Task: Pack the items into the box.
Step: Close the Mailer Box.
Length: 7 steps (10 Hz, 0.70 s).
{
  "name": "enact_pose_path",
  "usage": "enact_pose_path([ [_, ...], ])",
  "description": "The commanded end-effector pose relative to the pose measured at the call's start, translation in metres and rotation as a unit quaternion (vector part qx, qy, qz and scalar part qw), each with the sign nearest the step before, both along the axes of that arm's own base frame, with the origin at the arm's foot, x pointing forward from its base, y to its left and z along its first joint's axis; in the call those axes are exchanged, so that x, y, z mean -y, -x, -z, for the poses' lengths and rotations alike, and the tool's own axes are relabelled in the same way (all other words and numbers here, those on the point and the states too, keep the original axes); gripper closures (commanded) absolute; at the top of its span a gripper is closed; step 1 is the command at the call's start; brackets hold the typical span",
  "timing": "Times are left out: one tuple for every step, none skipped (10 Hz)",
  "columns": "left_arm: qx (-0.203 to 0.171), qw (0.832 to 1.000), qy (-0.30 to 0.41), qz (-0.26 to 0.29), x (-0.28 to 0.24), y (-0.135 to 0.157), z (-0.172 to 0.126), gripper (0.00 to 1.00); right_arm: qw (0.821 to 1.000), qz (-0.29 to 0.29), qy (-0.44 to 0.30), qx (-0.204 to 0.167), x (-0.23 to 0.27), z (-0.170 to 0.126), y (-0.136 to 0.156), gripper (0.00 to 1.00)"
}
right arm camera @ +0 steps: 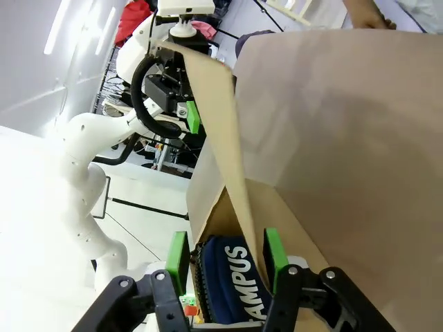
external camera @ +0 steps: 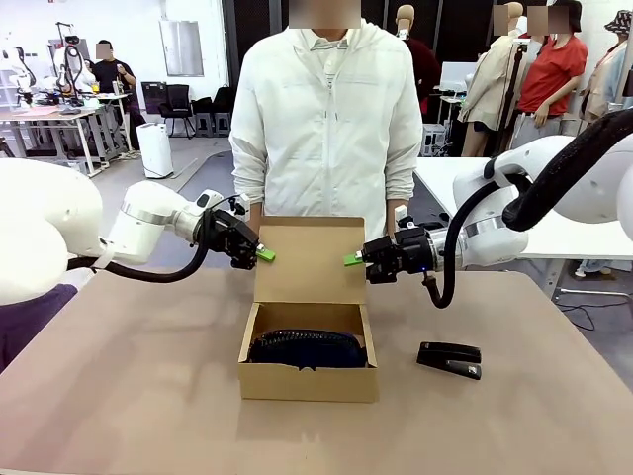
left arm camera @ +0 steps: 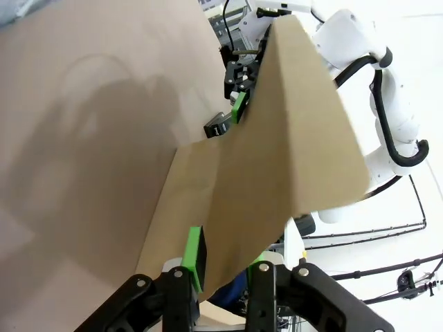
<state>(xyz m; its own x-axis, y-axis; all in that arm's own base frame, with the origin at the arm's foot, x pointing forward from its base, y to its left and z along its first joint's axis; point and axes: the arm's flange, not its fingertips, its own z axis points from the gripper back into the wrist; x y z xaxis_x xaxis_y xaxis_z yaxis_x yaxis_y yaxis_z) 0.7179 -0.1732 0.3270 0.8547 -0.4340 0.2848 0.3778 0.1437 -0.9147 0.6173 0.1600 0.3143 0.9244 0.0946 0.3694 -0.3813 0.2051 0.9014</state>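
The brown cardboard box [external camera: 307, 379] stands mid-table with its lid flap [external camera: 309, 259] raised upright. A dark navy pouch [external camera: 307, 347] lies inside it; in the right wrist view the pouch [right arm camera: 232, 283] shows white print. My left gripper [external camera: 261, 253] reaches in at the flap's left edge, and its green pads [left arm camera: 196, 257] stand partly open astride the flap's corner [left arm camera: 277, 159]. At the flap's right edge, my right gripper [external camera: 354, 259] is open around the thin cardboard edge [right arm camera: 239, 200], which runs close to one pad [right arm camera: 275, 256].
A black stapler [external camera: 450, 358] lies on the table to the right of the box. A person in a white jacket [external camera: 326, 129] stands right behind the flap at the far edge. Bare tabletop [external camera: 129, 396] lies to the left and in front.
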Motion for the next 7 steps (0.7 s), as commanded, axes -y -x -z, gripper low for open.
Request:
enact_pose_path([
  [-0.007,1.0,0.003,0.003,0.0,-0.006,-0.003,0.68,1.0,-0.006,-0.006,-0.01,0.0,-0.002,-0.001,0.41],
  [-0.007,1.0,0.003,0.003,0.0,-0.006,-0.003,0.68,1.0,-0.006,-0.006,-0.01,0.0,-0.002,-0.001,0.41],
  [-0.007,1.0,0.003,0.003,0.0,-0.006,-0.003,0.68,1.0,-0.006,-0.006,-0.01,0.0,-0.002,-0.001,0.41],
  [-0.007,1.0,0.003,0.003,0.0,-0.006,-0.003,0.68,1.0,-0.006,-0.006,-0.01,0.0,-0.002,-0.001,0.41],
  [-0.001,1.0,0.001,0.0,0.0,-0.002,0.003,0.68,1.0,-0.004,-0.004,-0.003,0.0,0.001,0.001,0.41],
  [0.081,0.996,0.019,-0.03,0.0,0.006,-0.003,0.68,0.999,-0.03,0.001,0.036,-0.002,0.002,0.006,0.41],
  [0.141,0.989,0.037,-0.02,0.002,0.027,-0.009,0.68,0.996,-0.042,-0.015,0.077,-0.002,0.003,0.012,0.41],
])
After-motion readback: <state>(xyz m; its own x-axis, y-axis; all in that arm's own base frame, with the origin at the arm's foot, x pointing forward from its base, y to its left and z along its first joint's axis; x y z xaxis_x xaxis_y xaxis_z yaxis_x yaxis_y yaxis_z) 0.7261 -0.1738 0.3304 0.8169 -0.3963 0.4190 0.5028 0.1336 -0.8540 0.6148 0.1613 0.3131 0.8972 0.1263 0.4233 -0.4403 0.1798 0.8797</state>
